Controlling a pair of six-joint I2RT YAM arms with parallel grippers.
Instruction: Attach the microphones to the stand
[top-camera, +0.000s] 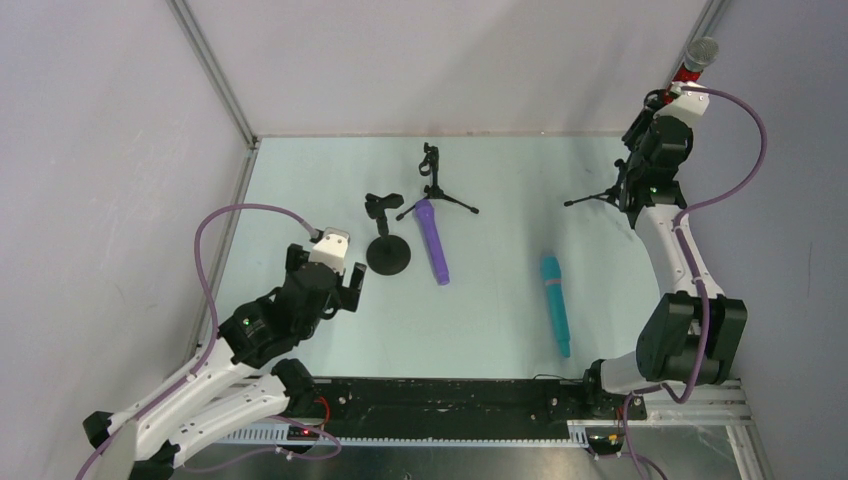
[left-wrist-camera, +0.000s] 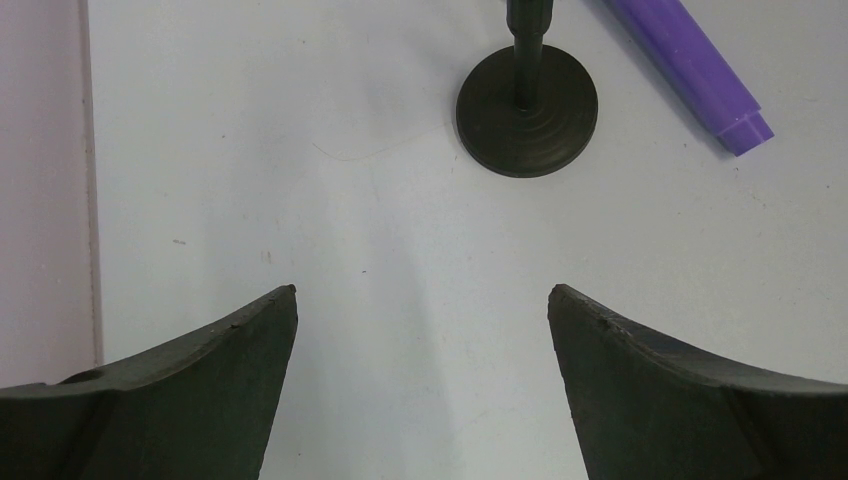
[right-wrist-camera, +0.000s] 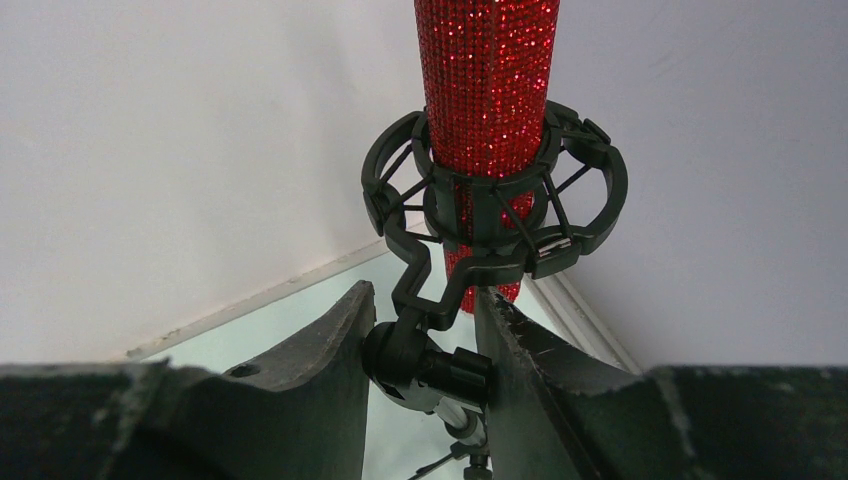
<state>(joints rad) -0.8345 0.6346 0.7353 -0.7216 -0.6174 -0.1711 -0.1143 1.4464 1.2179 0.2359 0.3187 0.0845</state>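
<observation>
The glittery red microphone (right-wrist-camera: 487, 80) sits upright in a black ring mount (right-wrist-camera: 495, 190) atop a tripod stand (top-camera: 598, 198) at the far right. Its silver mesh head (top-camera: 702, 52) points up. My right gripper (right-wrist-camera: 425, 300) is shut on the stand's swivel joint (right-wrist-camera: 425, 365) just under the ring. On the table lie the purple microphone (top-camera: 432, 240) and the teal microphone (top-camera: 555, 303). A round-base stand (top-camera: 388, 255) and a second tripod stand (top-camera: 437, 185) hold nothing. My left gripper (top-camera: 345, 285) hovers open left of the round base (left-wrist-camera: 527, 110), with only bare table between its fingers.
Grey walls close in the left, back and right of the pale table (top-camera: 480, 330). A black rail (top-camera: 450, 395) runs along the near edge between the arm bases. The purple microphone's tail (left-wrist-camera: 740, 125) lies just right of the round base.
</observation>
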